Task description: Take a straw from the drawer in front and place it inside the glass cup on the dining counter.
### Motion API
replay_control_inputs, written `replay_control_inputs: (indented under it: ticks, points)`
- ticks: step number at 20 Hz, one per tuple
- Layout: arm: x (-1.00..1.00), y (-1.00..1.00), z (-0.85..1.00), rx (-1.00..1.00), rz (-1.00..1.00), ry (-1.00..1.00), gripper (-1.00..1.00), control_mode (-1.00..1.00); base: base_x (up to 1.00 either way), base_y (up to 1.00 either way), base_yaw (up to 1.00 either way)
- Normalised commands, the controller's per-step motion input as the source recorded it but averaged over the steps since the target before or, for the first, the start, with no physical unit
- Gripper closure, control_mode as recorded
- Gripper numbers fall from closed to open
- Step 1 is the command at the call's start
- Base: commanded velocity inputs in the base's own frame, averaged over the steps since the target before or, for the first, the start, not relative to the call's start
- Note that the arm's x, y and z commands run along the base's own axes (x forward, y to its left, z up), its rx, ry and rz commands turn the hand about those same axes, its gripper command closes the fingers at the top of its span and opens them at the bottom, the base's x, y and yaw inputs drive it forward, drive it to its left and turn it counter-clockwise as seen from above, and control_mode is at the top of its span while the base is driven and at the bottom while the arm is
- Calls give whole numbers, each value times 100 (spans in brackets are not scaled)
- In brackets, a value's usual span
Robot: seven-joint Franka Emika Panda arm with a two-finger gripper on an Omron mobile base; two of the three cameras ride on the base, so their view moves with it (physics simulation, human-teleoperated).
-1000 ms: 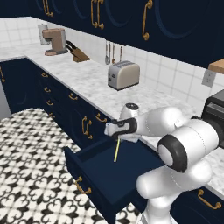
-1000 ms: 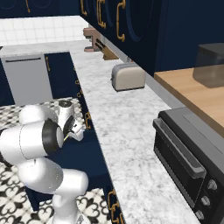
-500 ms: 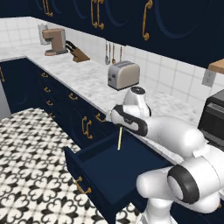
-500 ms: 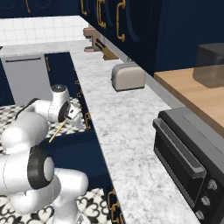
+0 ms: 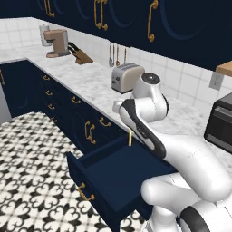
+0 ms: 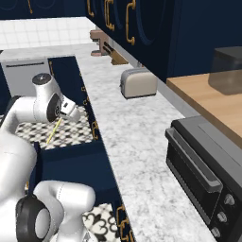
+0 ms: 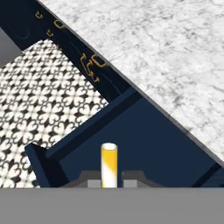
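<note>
Above open drawer (image 5: 113, 174) — claw (image 7: 109, 181) grips straw (image 7: 109, 164), clear of walls.

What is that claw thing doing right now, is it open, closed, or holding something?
Gripper: closed on the straw, held above the open drawer.

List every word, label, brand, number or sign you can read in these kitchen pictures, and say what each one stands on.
None: no readable text stands on anything here.
Toaster: plain, no brand.
Oven: knobs without readable marks.
Coffee machine: no label.
Drawer and straw: unmarked.
</note>
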Motion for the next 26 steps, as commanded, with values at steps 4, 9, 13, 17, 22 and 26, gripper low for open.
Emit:
replay_control_inputs:
  ticks: [4, 9, 13, 17, 22, 26]
  points:
    - [-38, -8, 82, -2, 0, -11, 100, -100, 0, 0, 0]
    - [-15, -16, 67, 0, 0, -7, 100, -100, 0, 0, 0]
    - [-18, -20, 56, 0, 0, -4, 100, -100, 0, 0, 0]
    - [-29, -11, 47, 0, 0, -2, 100, -100, 0, 0, 0]
    - [-64, -5, 41, 0, 0, -6, 100, -100, 0, 0, 0]
    - [-65, -14, 16, 0, 0, -7, 100, -100, 0, 0, 0]
